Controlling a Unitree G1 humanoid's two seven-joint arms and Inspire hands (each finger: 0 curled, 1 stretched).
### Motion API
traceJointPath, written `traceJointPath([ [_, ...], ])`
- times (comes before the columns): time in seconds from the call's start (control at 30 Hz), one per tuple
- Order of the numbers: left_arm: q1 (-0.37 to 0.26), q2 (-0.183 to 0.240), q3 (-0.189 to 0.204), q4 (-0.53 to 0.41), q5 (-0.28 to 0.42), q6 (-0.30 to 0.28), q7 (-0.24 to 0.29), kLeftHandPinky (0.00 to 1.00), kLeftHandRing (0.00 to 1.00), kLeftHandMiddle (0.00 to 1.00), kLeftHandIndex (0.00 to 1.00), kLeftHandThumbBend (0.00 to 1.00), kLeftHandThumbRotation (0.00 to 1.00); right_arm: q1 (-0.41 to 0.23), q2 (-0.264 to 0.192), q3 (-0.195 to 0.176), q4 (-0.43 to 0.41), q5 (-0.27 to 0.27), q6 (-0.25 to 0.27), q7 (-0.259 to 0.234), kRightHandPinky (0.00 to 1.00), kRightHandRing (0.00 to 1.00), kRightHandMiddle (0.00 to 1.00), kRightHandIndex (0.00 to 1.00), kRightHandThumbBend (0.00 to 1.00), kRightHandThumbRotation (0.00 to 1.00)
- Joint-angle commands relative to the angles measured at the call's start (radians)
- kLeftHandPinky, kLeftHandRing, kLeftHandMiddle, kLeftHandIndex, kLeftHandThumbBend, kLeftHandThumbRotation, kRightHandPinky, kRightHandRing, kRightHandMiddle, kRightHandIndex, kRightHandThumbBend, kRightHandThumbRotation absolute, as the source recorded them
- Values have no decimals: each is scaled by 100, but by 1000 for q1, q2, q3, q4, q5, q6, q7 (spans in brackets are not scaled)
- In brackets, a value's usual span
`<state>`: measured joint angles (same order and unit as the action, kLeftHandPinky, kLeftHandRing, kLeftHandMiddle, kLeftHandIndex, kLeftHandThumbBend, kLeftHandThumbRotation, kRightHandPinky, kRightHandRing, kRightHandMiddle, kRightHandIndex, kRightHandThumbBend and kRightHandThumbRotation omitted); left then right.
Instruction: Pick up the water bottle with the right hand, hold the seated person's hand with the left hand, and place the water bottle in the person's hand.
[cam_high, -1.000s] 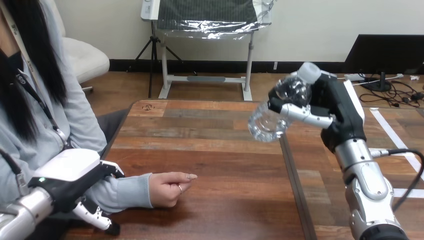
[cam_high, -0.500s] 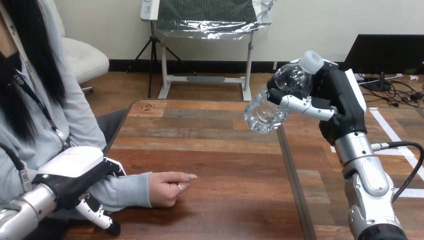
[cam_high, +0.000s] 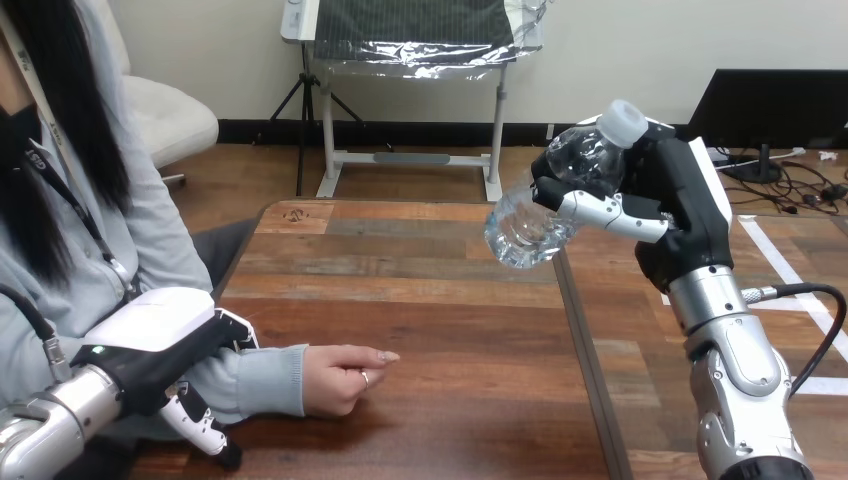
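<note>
Head view: right hand (cam_high: 672, 205) round bottle (cam_high: 528, 228)

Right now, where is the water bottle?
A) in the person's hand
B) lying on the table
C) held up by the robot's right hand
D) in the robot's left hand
C: the right hand grips the water bottle, tilted in the air above the table, apart from the person's hand.

Water bottle (cam_high: 528, 228) of clear glossy plastic; table (cam_high: 420, 300) of smooth grained wood; right forearm (cam_high: 745, 385) shiny metal
</note>
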<state>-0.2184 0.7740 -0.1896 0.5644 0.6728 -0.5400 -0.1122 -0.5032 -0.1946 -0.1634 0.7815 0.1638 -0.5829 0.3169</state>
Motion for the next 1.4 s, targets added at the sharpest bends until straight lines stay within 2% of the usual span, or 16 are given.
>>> traceJointPath([
  [0.0,-36,0,-20,27,16,14,33,35,41,49,52,98,6,-35,17,-4,-77,39,3,22,27,35,44,43,70,0],
  [0.2,-34,-1,-19,24,8,4,44,31,37,45,48,95,5,-43,22,-1,-60,40,-1,40,27,35,45,43,68,0],
  [0.33,-35,0,-16,20,-2,-9,44,31,37,44,47,93,5,-51,23,3,-39,22,-12,34,28,36,45,43,68,0],
  [0.6,-29,4,-7,-23,-14,-3,23,35,41,46,50,90,2,-70,28,6,0,8,-4,27,29,38,45,43,71,0],
  [0.7,-23,10,11,-101,-33,-4,8,37,42,47,49,90,1,-102,33,13,79,-18,-21,26,30,38,46,44,72,0],
  [0.8,-17,11,21,-143,-44,7,-4,37,41,47,48,91,1,-116,36,16,113,-29,-29,25,30,38,46,44,73,0],
  [1.1,-18,13,37,-196,-56,-17,12,36,40,46,46,96,1,-154,41,24,201,-59,-51,32,32,39,46,45,75,0],
  [1.37,-25,18,43,-259,-53,16,-19,36,40,45,44,95,2,-177,47,41,257,-88,-64,14,32,38,46,45,77,0],
])
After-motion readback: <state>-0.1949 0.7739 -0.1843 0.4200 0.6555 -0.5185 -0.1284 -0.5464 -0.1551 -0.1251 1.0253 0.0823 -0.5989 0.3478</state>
